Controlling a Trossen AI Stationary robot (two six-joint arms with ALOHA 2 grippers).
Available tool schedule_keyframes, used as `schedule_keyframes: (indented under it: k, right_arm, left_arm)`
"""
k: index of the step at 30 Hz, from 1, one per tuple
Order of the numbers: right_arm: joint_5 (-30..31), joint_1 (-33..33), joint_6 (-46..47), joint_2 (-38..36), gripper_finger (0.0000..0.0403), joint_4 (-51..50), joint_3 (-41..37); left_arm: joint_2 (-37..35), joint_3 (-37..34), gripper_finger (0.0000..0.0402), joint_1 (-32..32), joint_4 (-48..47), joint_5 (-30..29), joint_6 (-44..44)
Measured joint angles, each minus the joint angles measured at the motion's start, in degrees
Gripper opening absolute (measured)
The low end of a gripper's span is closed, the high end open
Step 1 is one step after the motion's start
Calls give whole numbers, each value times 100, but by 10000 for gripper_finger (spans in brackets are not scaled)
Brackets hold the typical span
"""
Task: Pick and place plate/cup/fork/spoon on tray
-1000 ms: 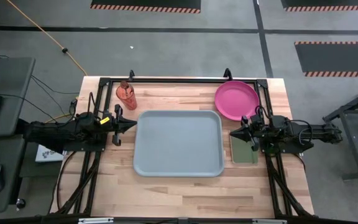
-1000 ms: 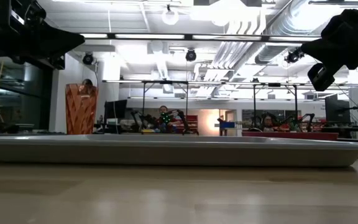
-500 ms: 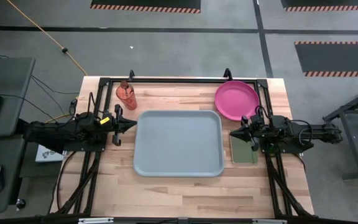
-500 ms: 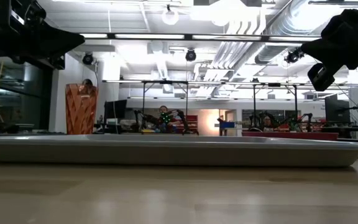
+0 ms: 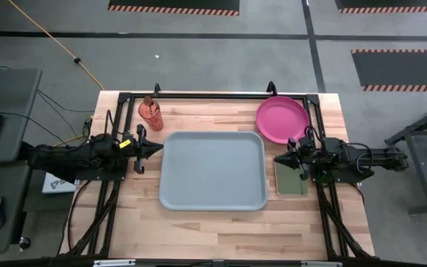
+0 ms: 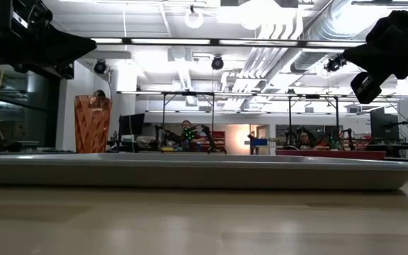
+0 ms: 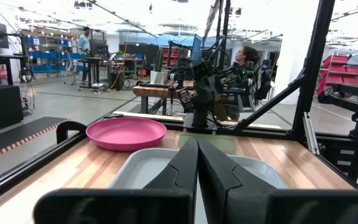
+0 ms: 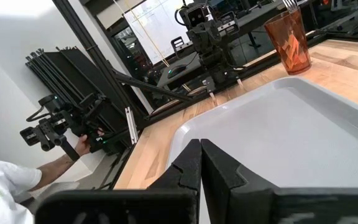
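Nothing is on the tray (image 5: 212,170) yet: both end effectors, left (image 5: 156,149) and right (image 5: 279,159), wait pressed together at its ends, so one must spread and reach for the plate (image 5: 282,119) or cup (image 5: 151,113).

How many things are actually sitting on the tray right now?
0. The tray is bare; the cup stands off its far-left corner and the plate off its far-right corner. A fork shows, sticking up out of the cup.
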Motion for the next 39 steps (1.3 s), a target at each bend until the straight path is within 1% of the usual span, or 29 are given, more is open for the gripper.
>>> schedule_keyframes:
  k: [27, 30, 35, 38, 39]
  right_arm:
    - [-2, -2, 0, 0, 0, 0, 0]
    - [0, 0, 0, 2, 0, 0, -2]
    - [0, -2, 0, 0, 0, 0, 0]
    - [0, 0, 0, 0, 0, 0, -2]
    - [0, -2, 0, 0, 0, 0, 0]
  left_arm:
    - [1, -1, 3, -1, 30, 1, -2]
    - [1, -1, 3, -2, 325, 1, -57]
    - [3, -1, 3, -2, 870, 52, -645]
    - [165, 28, 3, -2, 1586, -242, -610]
    - [290, 104, 3, 0, 1609, -418, -593]
